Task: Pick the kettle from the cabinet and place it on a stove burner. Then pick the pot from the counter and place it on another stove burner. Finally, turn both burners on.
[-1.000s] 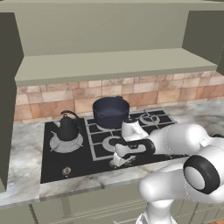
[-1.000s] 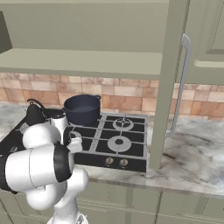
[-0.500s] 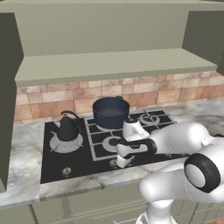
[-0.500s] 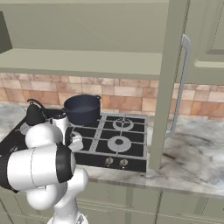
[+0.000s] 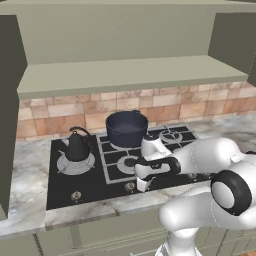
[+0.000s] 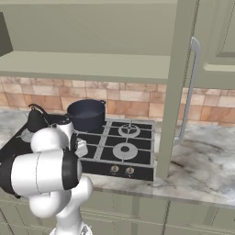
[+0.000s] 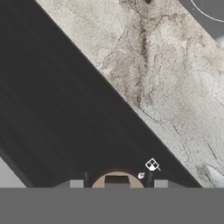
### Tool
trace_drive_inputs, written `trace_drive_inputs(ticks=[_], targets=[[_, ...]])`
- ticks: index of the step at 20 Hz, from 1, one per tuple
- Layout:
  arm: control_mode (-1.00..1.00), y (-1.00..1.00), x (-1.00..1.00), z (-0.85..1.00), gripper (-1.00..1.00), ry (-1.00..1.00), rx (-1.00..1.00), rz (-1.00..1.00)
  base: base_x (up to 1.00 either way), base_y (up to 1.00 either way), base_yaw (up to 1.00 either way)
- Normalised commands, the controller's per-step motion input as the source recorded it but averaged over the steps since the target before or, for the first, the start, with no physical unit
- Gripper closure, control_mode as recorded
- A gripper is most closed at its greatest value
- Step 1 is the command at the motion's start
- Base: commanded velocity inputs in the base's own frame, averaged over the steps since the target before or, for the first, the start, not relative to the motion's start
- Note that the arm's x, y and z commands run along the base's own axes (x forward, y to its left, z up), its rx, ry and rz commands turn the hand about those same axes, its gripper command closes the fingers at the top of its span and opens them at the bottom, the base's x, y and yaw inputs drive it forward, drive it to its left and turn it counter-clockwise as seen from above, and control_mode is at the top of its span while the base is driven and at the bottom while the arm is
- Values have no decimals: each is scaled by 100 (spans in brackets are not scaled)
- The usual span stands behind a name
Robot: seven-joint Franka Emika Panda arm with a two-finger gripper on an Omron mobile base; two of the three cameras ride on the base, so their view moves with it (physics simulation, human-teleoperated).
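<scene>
The dark kettle (image 5: 77,145) (image 6: 36,120) stands on the wide silvery stove burner (image 5: 64,166) at the left of the black cooktop. On a back burner sits the navy pot (image 5: 126,127) (image 6: 86,114). My gripper (image 5: 141,187) (image 6: 82,149) (image 7: 118,183) points down at the cooktop's front strip, to the right of the kettle and in front of the pot. In the hand view a round tan knob (image 7: 117,179) sits between the fingertips (image 7: 76,183), which flank it closely. The grey-and-white marbled counter (image 5: 27,165) (image 7: 166,74) surrounds the cooktop.
The cabinet (image 5: 125,75) stands open above the stove, its olive door (image 6: 176,92) with the grey bar handle (image 6: 190,87) swung out at the right. More knobs (image 5: 76,196) (image 6: 129,170) line the stove's front. A brick backsplash (image 5: 60,112) runs behind.
My hand has shifted slightly down and right along the cooktop's front strip. The kettle and the pot have not moved.
</scene>
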Motion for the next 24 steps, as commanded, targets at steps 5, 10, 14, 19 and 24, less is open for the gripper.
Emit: trace_drive_inputs(ticks=[5,10,14,19,24], targets=[[-100,0,0,-21,-100,0,0,23,0,0,0],[-100,0,0,-7,-100,0,0,20,0,0,0],[-100,-1,0,10,-100,1,0,15,0,0,0],[-100,-2,0,42,-100,8,0,8,0,0,0],[-100,-5,0,49,-100,13,0,5,0,0,0]])
